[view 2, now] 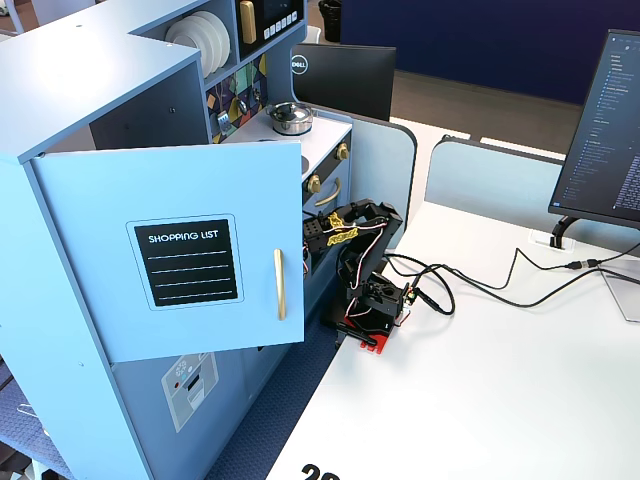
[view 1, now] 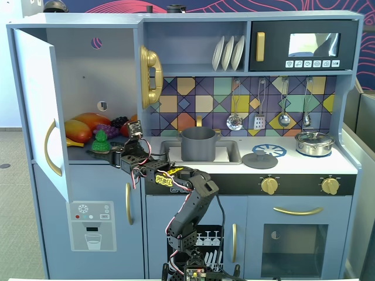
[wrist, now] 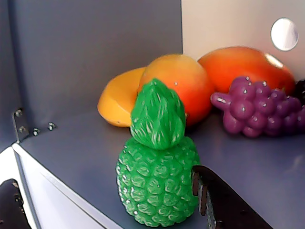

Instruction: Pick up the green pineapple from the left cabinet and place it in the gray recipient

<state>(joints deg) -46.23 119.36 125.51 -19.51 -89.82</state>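
The green pineapple (wrist: 157,176) stands upright at the front edge of the left cabinet's shelf (wrist: 86,143); it also shows in a fixed view (view 1: 101,140). My gripper (wrist: 102,179) is open around it. The right finger (wrist: 224,205) touches the pineapple's right side, and the left finger (wrist: 9,205) is well apart from it at the frame's edge. In a fixed view the gripper (view 1: 104,151) reaches into the open left cabinet (view 1: 88,70). The gray recipient (view 1: 198,143) stands in the sink. In the fixed view from the side, the cabinet door (view 2: 180,250) hides the pineapple and the gripper.
Orange-yellow mangoes (wrist: 181,86) and a purple grape bunch (wrist: 257,107) lie behind the pineapple. The open door (view 1: 38,111) stands left of the shelf. A gold phone (view 1: 150,76) hangs on the cabinet's right wall. A gray lid (view 1: 259,160) and a silver lidded pot (view 1: 314,142) sit on the counter.
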